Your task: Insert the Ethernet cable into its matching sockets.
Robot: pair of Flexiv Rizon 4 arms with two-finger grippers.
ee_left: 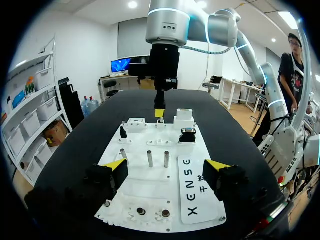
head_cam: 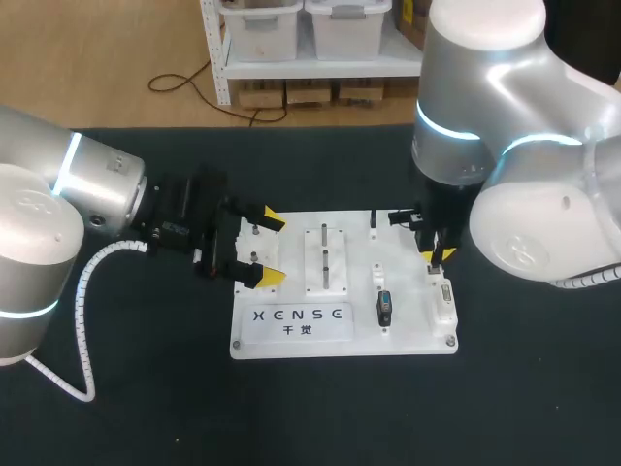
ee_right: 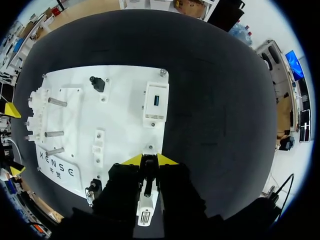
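Our right pincer (ee_right: pixel 147 159) holds narrowly what seems to be the dark Ethernet cable plug (ee_right: pixel 148 175), with its long axis along the fingers. Directly under it lies the white socket block (ee_right: pixel 144 207), at the edge of the board (ee_right: pixel 125 125). Our left pincer (head_cam: pixel 271 249) stands wide, well apart across the board.

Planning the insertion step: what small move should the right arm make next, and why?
Probably lower the right gripper straight down: it looks shut on a dark plug poised over the white socket block at the edge of the board, not yet seated.
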